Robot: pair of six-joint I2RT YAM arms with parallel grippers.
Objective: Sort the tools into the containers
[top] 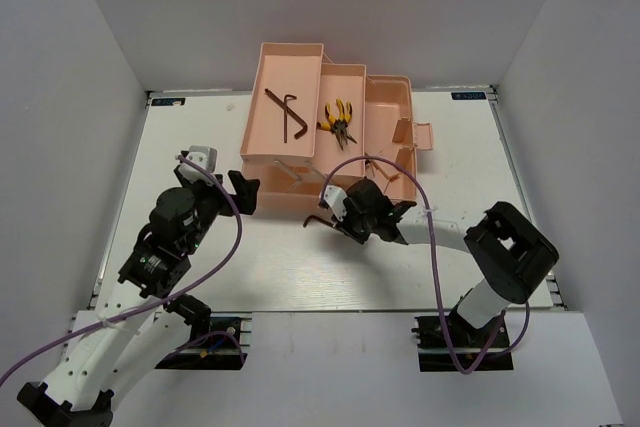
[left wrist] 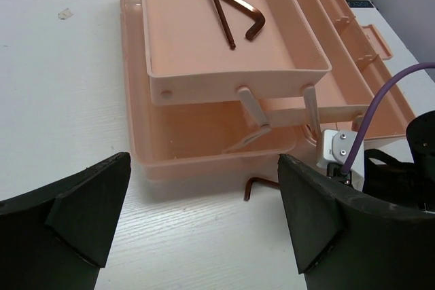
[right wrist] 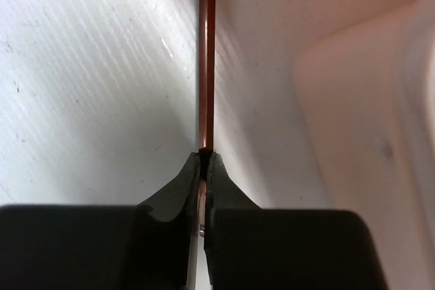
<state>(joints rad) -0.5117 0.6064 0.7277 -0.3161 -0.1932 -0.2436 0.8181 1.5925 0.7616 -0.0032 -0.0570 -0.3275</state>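
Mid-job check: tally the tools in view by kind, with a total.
Hex keys: 3 (two crossed in the left tray, one pinched by the right hand)
Pliers, yellow-handled: 2 (overlapping in the middle tray)
Total: 5

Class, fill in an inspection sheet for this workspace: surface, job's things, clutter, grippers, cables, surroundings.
Surface: white table.
Job's things: pink toolbox open; two hex keys crossed in its upper tray; pliers in the next tray; third key on the table at the box front.
Clutter: small scrap on the table.
Grippers: left gripper open, holding nothing; right gripper shut on the third key.
Cables: purple cable along each arm.
Surroundings: white walls.
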